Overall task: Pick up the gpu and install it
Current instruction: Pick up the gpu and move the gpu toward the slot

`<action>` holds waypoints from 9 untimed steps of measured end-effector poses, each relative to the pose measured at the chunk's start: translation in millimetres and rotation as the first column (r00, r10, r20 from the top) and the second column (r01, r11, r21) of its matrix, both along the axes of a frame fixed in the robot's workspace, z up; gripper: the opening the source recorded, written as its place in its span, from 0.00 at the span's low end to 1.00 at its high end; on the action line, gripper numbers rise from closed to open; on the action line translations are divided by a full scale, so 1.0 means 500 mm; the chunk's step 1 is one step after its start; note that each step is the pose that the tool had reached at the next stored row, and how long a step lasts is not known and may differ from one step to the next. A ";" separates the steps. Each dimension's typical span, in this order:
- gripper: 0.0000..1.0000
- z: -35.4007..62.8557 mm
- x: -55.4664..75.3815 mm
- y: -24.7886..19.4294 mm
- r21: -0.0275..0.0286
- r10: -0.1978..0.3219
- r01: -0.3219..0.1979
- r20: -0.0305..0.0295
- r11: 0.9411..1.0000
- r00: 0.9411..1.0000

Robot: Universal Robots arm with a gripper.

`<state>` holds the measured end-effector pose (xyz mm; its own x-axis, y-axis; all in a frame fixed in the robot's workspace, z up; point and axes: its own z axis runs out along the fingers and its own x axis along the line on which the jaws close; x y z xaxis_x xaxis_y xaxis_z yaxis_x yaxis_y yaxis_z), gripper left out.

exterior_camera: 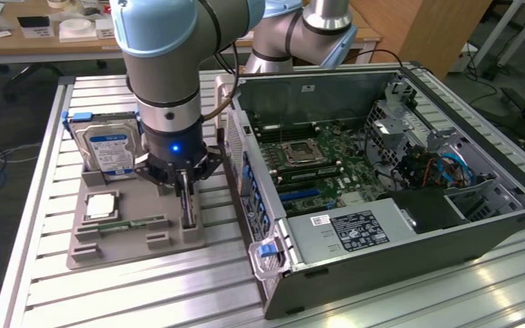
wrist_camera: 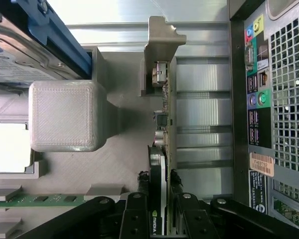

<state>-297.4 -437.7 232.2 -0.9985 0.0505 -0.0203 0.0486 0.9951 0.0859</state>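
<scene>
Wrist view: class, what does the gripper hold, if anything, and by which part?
The gripper clamps the gpu by its upper edge, a finger on each face, card standing in the grey tray.

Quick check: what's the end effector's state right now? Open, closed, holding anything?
End effector: closed on the gpu, which stands on edge in the grey holder.

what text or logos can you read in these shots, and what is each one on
"NVIDIA" with a green logo: on the edge of the gpu, cut off by the frame.
orange sticker on the computer case: printed code, too blurred to read.
hard drive: blue label, too small to read.
power supply: label, too small to read.
</scene>
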 end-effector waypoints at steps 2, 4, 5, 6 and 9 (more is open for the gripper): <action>0.26 0.000 0.000 0.0000 0.000 0.002 -0.002 0.000 1.000 1.000; 0.26 0.000 0.000 0.0000 0.000 0.002 -0.002 0.000 1.000 1.000; 0.26 0.000 0.000 0.0000 0.000 0.002 -0.002 0.000 1.000 1.000; 0.26 0.000 0.000 0.0000 0.000 0.002 -0.002 0.000 1.000 1.000; 0.26 0.001 0.000 0.0001 0.000 0.002 -0.002 0.000 1.000 1.000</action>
<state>-297.4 -437.6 232.6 -0.9986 0.0484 -0.0203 0.0465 0.9952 0.0860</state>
